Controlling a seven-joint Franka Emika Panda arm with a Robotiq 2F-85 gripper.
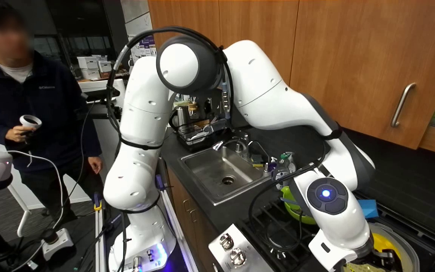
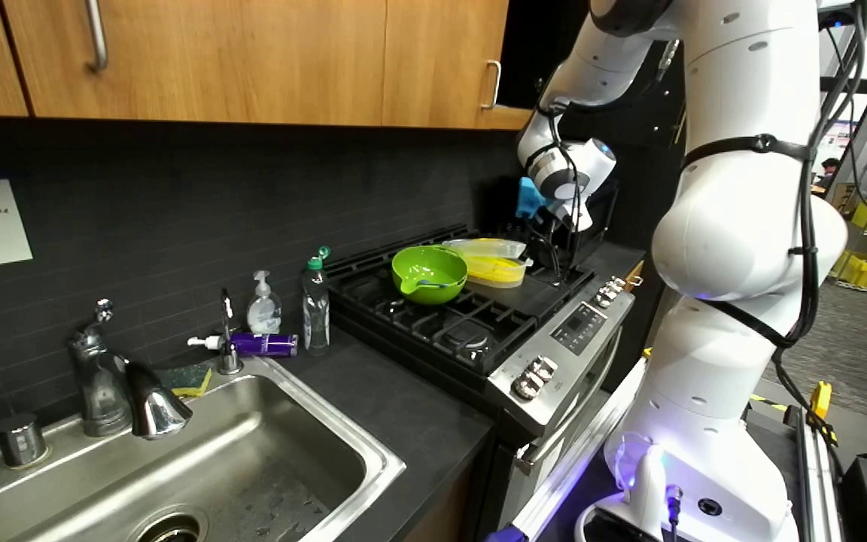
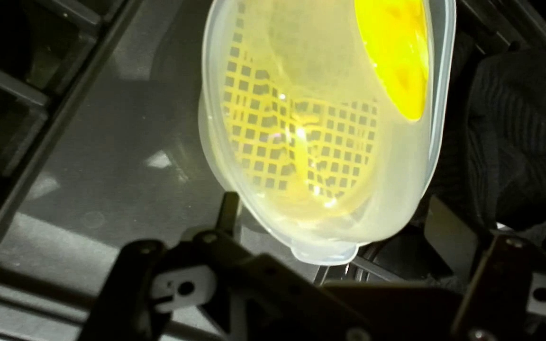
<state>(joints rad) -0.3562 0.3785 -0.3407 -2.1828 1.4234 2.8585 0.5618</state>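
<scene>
Wrist view shows the clear plastic container [image 3: 403, 189] with its long axis running from far to near, its small tab [image 3: 326, 254] pointing near, toward the gripper [image 3: 339, 222]. The fingers [image 3: 228, 210] are spread wide, left and right of this end; I cannot tell if they touch. In an exterior view, the container stands on the stove [image 2: 467, 339], right of the green bowl [image 2: 431, 272].

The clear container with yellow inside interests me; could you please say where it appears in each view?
In an exterior view, the clear container is at the bottom right.
In an exterior view, the clear container is near centre, right of the green bowl.
In the wrist view, the clear container is at the top, slightly right of centre.
Shared landmark: the black stove grates.
</scene>
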